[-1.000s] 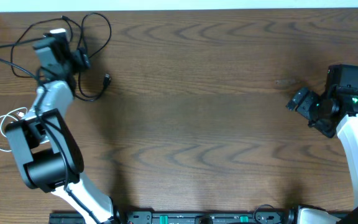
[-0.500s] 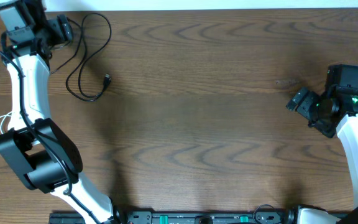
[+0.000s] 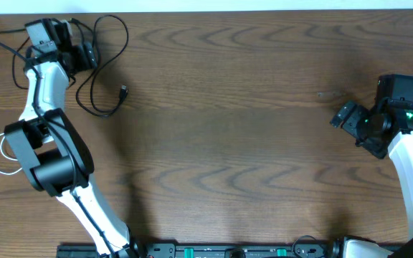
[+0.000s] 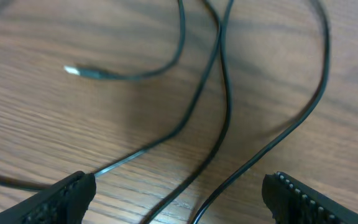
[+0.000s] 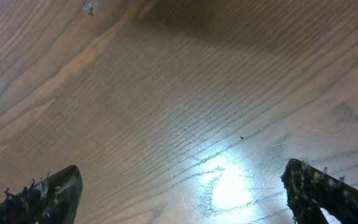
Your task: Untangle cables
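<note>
Left arm (image 3: 49,93): white links, black joints; reaches from its base at the near side to the far left corner, elbow bent low on the left.
Left gripper (image 3: 84,54): angled right and downward; fingers (image 4: 73,193) spread wide.
Right arm (image 3: 411,172): runs up the right side, wrist turned inward, green light lit.
Right gripper (image 3: 348,123): faces left and down; fingers (image 5: 48,190) fully apart.

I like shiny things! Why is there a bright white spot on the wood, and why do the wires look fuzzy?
Right wrist view: light glares off the table. Left wrist view: the black cables look soft, slightly out of focus. Overhead view: sharp, evenly lit.
</note>
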Robot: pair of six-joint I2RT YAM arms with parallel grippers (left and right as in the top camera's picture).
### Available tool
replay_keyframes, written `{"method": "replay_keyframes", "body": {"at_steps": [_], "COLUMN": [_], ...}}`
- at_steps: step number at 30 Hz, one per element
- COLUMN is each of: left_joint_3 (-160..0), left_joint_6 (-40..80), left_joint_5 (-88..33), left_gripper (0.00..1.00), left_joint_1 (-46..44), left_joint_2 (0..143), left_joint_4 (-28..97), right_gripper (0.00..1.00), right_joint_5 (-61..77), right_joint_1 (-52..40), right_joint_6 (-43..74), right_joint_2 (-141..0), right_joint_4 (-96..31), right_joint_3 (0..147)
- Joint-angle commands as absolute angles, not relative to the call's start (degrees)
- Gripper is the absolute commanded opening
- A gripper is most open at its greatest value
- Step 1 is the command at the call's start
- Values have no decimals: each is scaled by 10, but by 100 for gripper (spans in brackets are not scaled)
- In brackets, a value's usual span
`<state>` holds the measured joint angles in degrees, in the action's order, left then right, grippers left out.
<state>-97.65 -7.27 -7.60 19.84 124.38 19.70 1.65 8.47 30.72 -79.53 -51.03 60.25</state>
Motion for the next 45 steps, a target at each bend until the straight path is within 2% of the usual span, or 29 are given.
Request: {"method": "replay_keyframes", "body": {"at_steps": [1, 4, 13, 17, 25, 31, 45], "left_joint_3": [-977, -977, -977, -977, -977, -977, -977], "left_joint_6": [-70, -90, -110, -118, -135, -161, -166], "left_joint_5": [-117, -162, -163, -163, -163, -163, -159], "left_gripper": [91, 91, 90, 82, 50, 45, 46], "left_joint_1": [198, 197, 195, 195, 195, 195, 195], "left_joint_2": [1273, 1291, 1338, 1341, 1341, 1341, 1363], "left_joint_4": [199, 196, 183, 170, 166, 166, 166], "right_gripper": [99, 99, 99, 99, 99, 99, 99], "right_joint_5": [10, 10, 10, 10, 10, 10, 10], "right_joint_1": [90, 90, 90, 90, 90, 90, 90], "right_joint_6": [299, 299, 299, 299, 299, 299, 299], "right_joint_2": [-795, -795, -795, -795, -795, -795, -795], "right_joint_4": [-510, -510, -510, -510, -510, -510, -510], "right_joint_3": [602, 602, 602, 602, 602, 602, 602]}}
